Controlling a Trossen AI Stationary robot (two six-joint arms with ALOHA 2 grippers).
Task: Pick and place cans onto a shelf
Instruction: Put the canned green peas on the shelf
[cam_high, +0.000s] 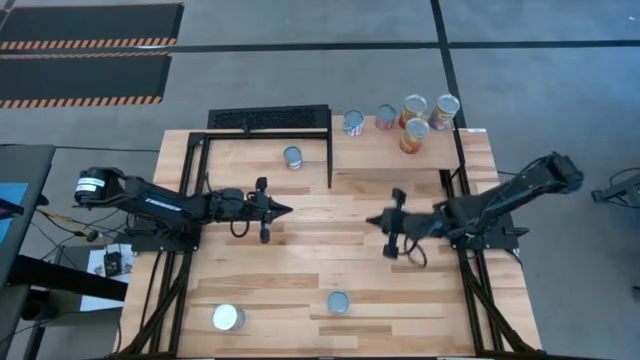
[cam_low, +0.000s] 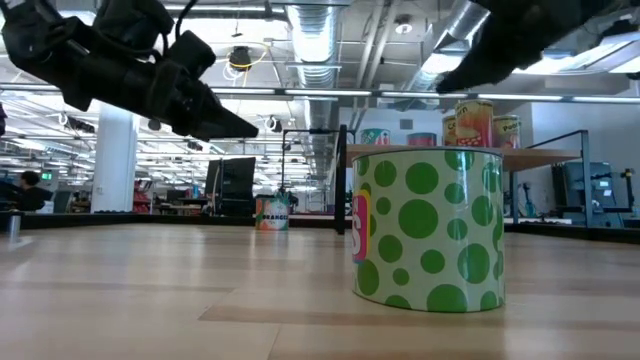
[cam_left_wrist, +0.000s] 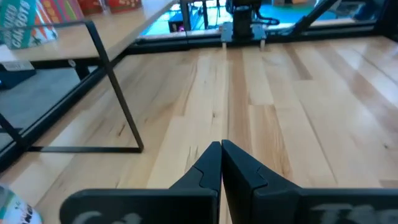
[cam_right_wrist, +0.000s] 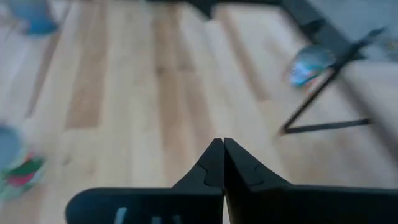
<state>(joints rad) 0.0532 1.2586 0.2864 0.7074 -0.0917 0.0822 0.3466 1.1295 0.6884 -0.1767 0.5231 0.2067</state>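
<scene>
Several cans stand on the raised wooden shelf at the table's far right. One can stands on the table beside the shelf's black frame. Two more, a white-topped can and a green-dotted can, stand near the front edge. My left gripper hovers shut over the table's middle, pointing right. My right gripper is shut too and points left, facing it. Neither holds anything.
The shelf's black frame legs stand on the table to the far side of both grippers. A black mesh panel lies at the far left of the shelf. Bare wood lies between the grippers and the front cans.
</scene>
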